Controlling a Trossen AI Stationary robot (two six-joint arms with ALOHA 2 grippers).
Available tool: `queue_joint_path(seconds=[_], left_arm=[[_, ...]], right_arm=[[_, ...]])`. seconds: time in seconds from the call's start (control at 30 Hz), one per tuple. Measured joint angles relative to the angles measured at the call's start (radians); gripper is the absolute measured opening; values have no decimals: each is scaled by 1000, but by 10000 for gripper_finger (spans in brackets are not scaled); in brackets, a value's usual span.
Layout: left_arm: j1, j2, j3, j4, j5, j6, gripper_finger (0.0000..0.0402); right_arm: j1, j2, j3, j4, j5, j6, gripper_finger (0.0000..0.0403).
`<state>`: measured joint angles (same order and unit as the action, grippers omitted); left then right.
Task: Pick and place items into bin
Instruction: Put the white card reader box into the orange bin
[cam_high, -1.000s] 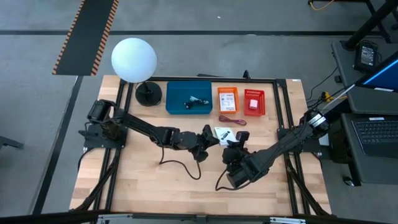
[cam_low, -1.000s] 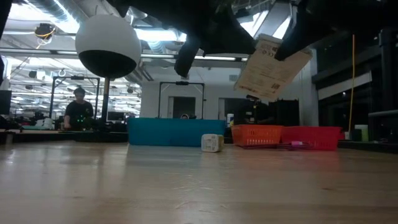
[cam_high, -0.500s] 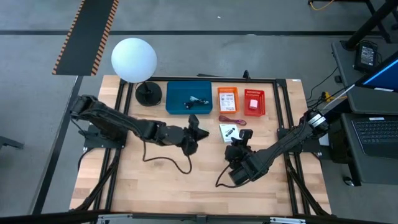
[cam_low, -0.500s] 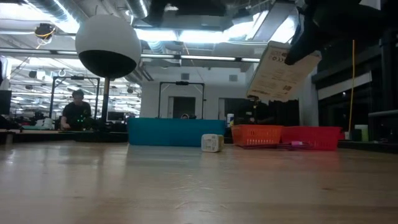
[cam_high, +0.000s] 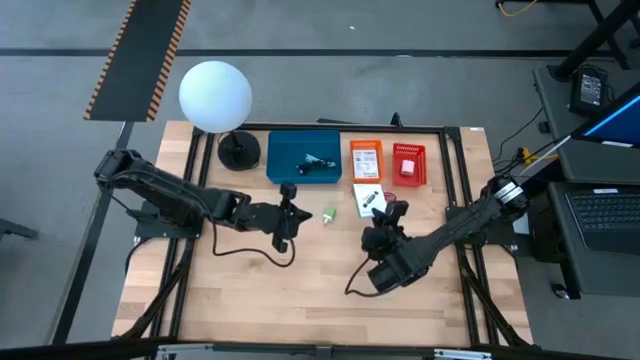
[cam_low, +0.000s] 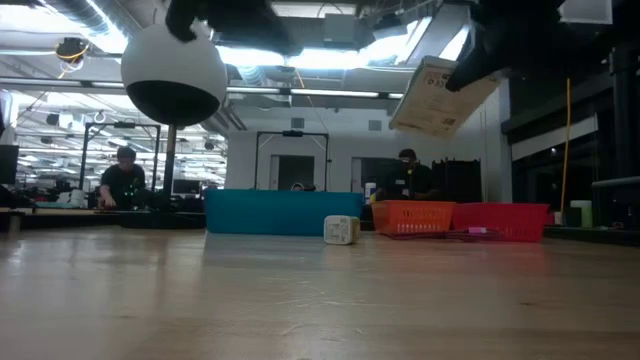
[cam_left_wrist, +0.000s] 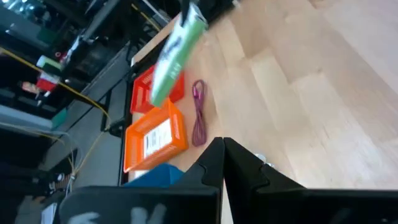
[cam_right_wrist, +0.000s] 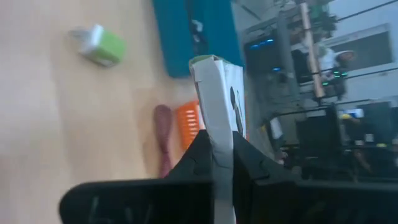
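I see my right gripper (cam_high: 388, 212) with fingers clamped on a white card (cam_high: 366, 197) above the surface (cam_high: 250, 290), the left gripper (cam_high: 290, 205) with fingers together near the green lump (cam_high: 329, 214).

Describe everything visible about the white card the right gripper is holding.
The white card is a flat printed piece, white with small dark print and a black picture on its face; its top edge looks greenish in the right wrist view. It is pinched by its lower end in the right gripper, whose fingers are shut on it. It hangs tilted in the air above the table, near the orange bin, and touches nothing but the fingers.
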<state>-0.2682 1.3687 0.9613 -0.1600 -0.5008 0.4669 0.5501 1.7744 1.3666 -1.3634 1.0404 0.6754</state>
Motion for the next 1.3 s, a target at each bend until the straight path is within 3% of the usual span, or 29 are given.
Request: queue_joint_path(seconds=[0.23, 0.5, 0.9, 1.1, 1.3], left_arm=[[1, -59, -144, 120, 26, -13, 3], [22, -199, -231, 148, 50, -58, 3], [23, -272, -301, 145, 65, -91, 3], [23, -272, -302, 149, 64, -89, 3], [24, -272, -302, 149, 47, -87, 3]], right_arm=[[-56, 0, 0, -64, 45, -31, 6], [-135, -1, 0, -63, 97, -84, 6], [-257, -5, -53, 188, 83, -368, 6], [-310, -72, -148, 225, 78, -394, 6], [-368, -206, -253, 484, -69, -597, 6]])
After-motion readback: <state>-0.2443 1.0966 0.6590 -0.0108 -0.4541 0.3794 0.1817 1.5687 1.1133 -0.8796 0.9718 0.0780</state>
